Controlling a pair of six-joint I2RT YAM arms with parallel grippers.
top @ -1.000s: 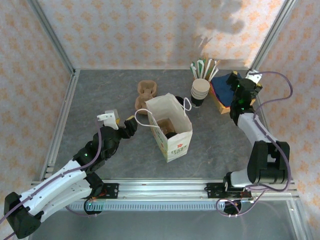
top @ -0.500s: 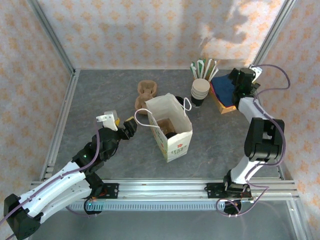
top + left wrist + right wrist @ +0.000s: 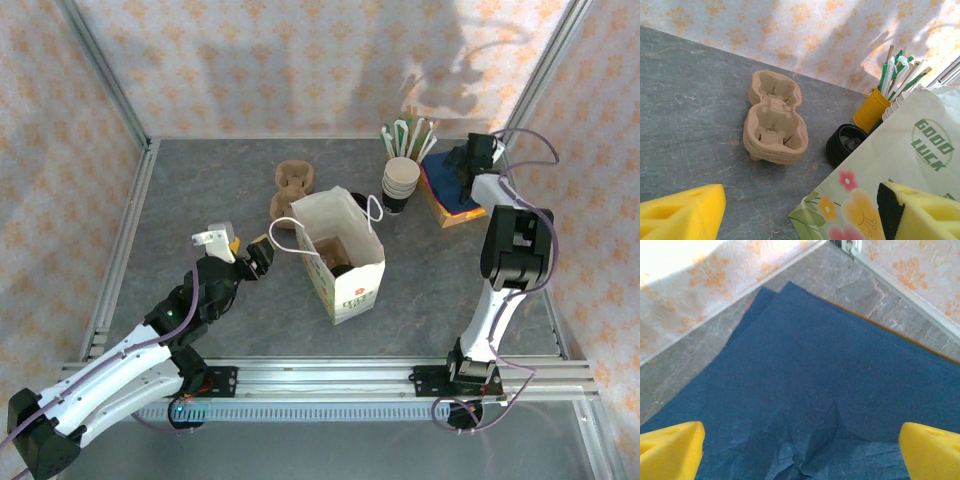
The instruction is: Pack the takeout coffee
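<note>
Your table (image 3: 200, 190) has a matt grey, stone-veined surface, and the rail (image 3: 330, 372) at its near edge is pale, satin-finished metal. The paper bag (image 3: 900, 165) is smooth, matt white paper with printed flowers. The cup carrier (image 3: 775, 127) is brown moulded pulp, rough and fibrous. The black round piece (image 3: 846, 142) beside the bag looks like glossy plastic. The navy sheets (image 3: 815, 390) are matt, soft and creased, like napkin paper. The yellow finger pads (image 3: 680, 210) look matt and plasticky.

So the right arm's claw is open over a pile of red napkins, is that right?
Not quite: the napkins are dark blue, not red, as the right wrist view shows. The rest holds: the right claw is open over them.
</note>
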